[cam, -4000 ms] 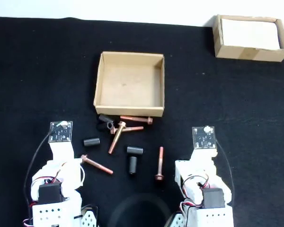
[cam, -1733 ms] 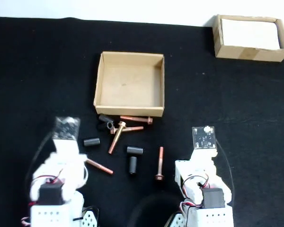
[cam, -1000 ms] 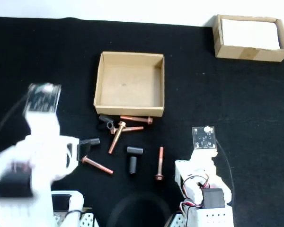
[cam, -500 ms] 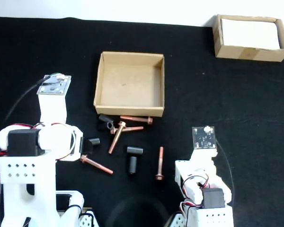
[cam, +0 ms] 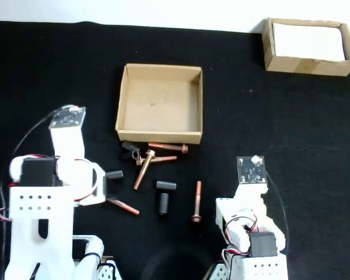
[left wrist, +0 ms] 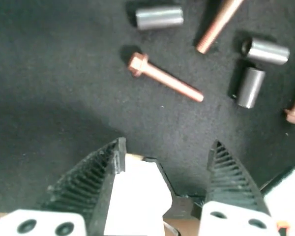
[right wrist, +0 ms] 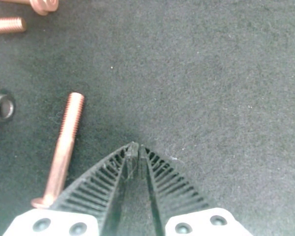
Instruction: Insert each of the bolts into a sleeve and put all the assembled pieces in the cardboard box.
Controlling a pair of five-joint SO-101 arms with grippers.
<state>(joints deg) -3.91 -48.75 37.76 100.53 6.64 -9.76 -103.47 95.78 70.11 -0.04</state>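
Though apart, bolt [left wrist: 164, 81] before left tool [left wrist: 168, 144]

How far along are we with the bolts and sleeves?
Nothing looks done: the cardboard box is empty. Nothing is in hand: the left gripper hangs open above a loose bolt, the right gripper is shut, holding nothing. Left: all of it; bolts and sleeves lie loose on the table.
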